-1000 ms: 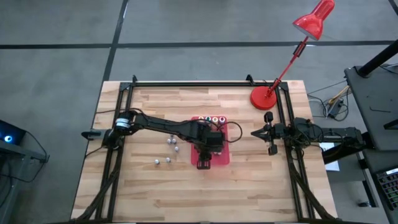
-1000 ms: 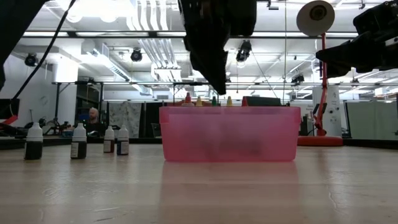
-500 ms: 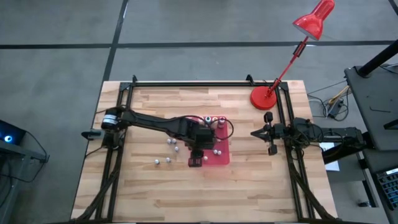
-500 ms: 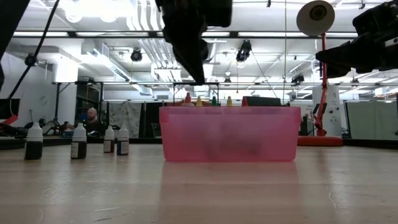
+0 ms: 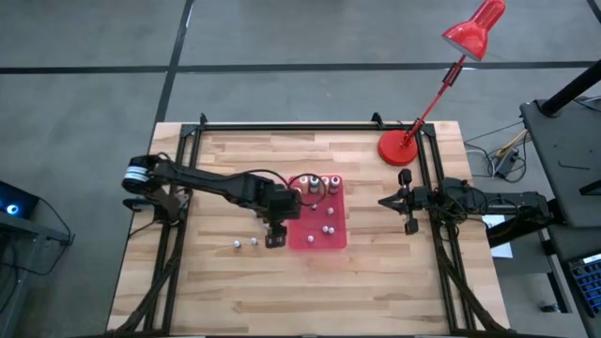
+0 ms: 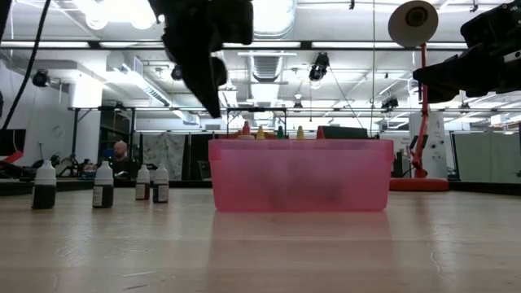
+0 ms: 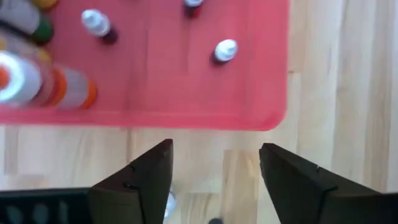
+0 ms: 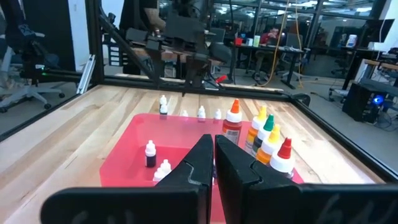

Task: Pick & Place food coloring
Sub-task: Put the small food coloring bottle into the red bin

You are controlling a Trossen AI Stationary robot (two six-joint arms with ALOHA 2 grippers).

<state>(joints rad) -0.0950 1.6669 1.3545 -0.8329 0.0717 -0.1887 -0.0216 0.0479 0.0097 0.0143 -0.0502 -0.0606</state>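
The red tray [image 5: 336, 242] lies mid-table. Tall orange, yellow, green and red food coloring bottles [image 5: 319, 182] stand along its far edge, and tiny white-capped ones [image 5: 328, 228] [image 7: 224, 50] stand on its floor. More tiny bottles [image 5: 245, 243] [image 6: 102, 185] stand on the wood to the tray's left. My left gripper [image 5: 274, 238] [image 7: 214, 180] hangs open and empty over bare wood just off the tray's near left corner, well above the table in the low view [image 6: 203, 61]. My right gripper [image 5: 385, 200] [image 8: 214, 163] waits shut to the tray's right.
A red desk lamp stands on its round base [image 5: 397, 147] at the far right corner, with its head [image 5: 475, 30] beyond the table's edge. Black rails [image 5: 310, 125] frame the table. Bare wood lies along the near edge [image 5: 310, 291].
My left gripper has travelled from above the tray toward the table's left edge and now hangs past the tray's left rim. As the arm cleared, the small bottles on the tray floor came into view. The right arm stayed still.
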